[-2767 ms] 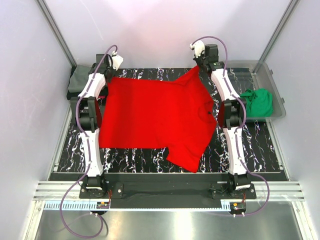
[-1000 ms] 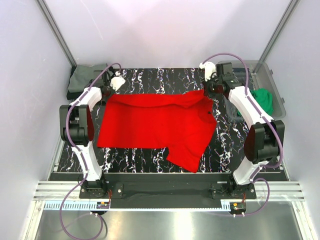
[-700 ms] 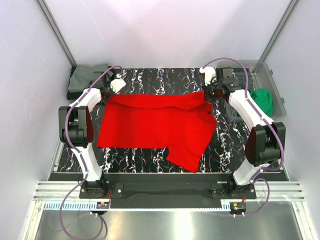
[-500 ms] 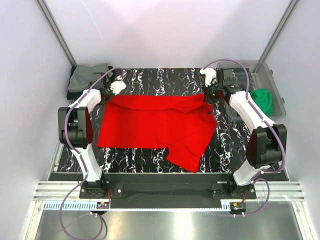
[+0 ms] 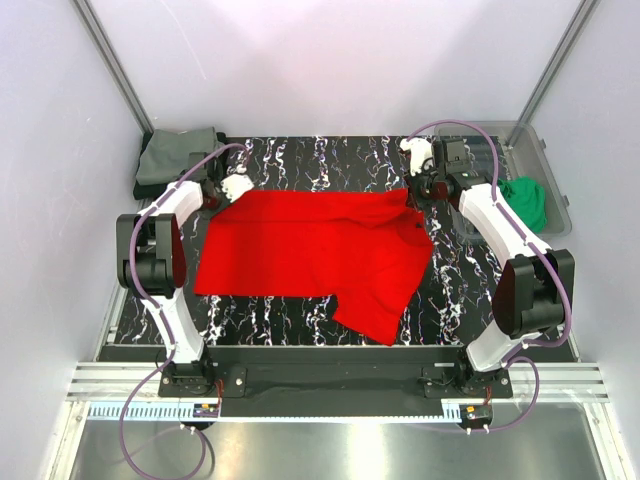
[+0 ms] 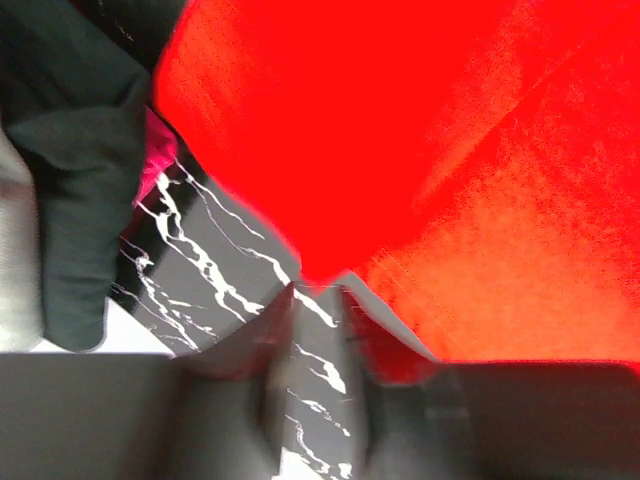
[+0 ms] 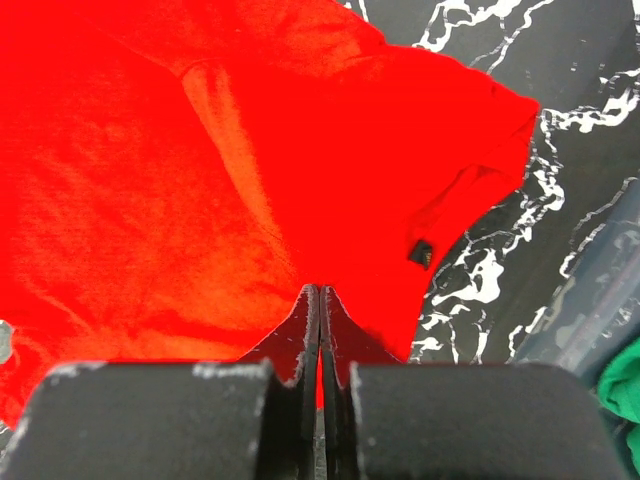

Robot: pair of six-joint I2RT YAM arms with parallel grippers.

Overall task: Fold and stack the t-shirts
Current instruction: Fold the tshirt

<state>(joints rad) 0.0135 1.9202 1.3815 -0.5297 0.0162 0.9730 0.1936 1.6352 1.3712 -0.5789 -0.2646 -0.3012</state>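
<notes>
Three shirts were counted: one red shirt (image 5: pixel 310 250), one green shirt (image 5: pixel 520 203), one grey-olive shirt (image 5: pixel 175 155). One clear bin (image 5: pixel 545 150). Two arms: left arm (image 5: pixel 180 205), right arm (image 5: pixel 495 225).

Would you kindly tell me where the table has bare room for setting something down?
The table is bare along its far edge beyond the red t-shirt, in a strip at its near left, and at its near right before the bin. The middle is covered.

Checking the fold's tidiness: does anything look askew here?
Yes. The red t-shirt lies unevenly: on its right side a flap juts toward the near edge, breaking the rectangle. The green t-shirt sits crumpled in the clear bin.
</notes>
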